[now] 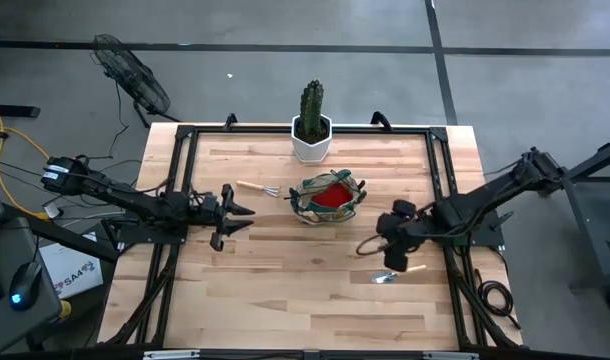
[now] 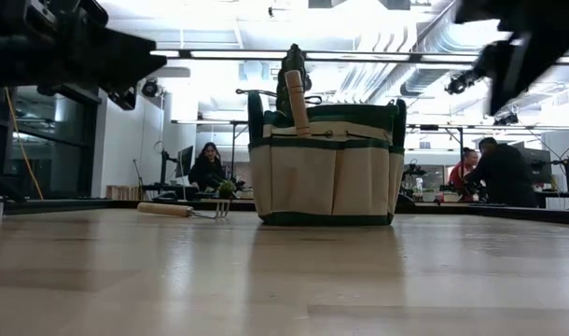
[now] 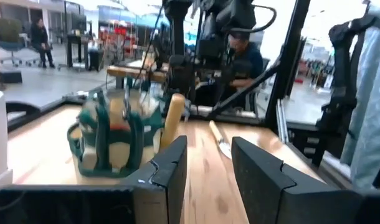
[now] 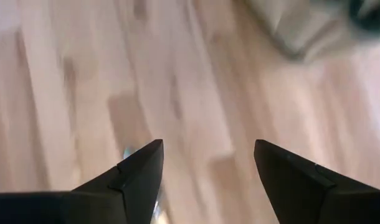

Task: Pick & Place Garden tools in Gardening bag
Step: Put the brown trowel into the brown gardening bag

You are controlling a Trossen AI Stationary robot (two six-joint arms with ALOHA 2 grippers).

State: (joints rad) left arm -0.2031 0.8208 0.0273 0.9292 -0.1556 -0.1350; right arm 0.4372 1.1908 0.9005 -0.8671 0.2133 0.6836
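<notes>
Grey concrete floor (image 1: 285, 30) around the table, crossed by dark seam lines. A black floor fan (image 1: 130, 75) stands off the table's far left corner. Yellow cable (image 1: 5, 130) trails at left. Beyond the table: open workshop, long ceiling light strips (image 2: 359, 56), exposed silver ducts (image 2: 443, 47), dark-framed glass wall (image 2: 42, 140) at left. People (image 2: 208, 166) sit at desks in the background.
</notes>
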